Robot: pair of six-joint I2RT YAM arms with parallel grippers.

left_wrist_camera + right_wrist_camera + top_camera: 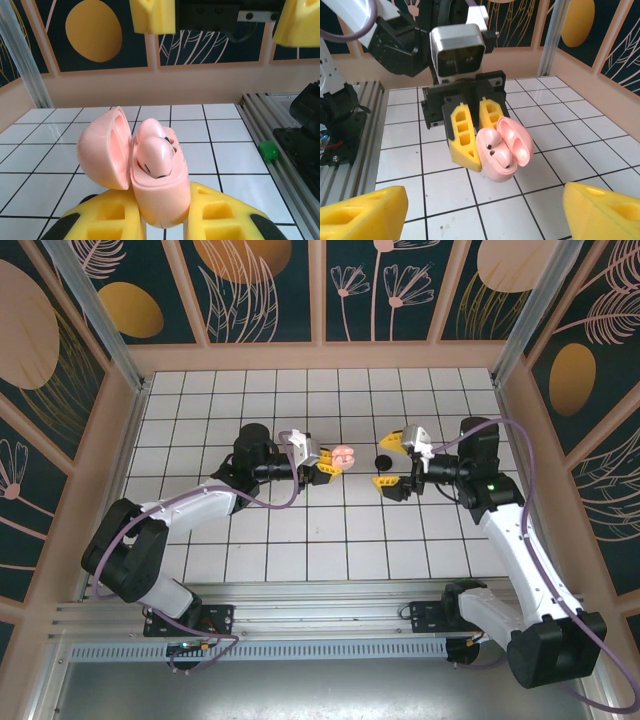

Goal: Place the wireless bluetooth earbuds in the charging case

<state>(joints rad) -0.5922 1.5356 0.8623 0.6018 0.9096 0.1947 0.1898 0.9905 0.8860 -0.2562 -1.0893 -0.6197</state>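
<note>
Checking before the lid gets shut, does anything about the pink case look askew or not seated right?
Mostly fine. The left gripper holds the pink charging case with its lid open. Both pink earbuds sit high in it, their rounded ends well above the opening, so they may not be fully seated. Nothing looks spilled or damaged.

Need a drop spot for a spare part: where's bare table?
Free: back tile rows along the far wall; near tile rows ahead of the rail. Crowded: centre, left gripper holding pink case, open right gripper, small black piece between.
</note>
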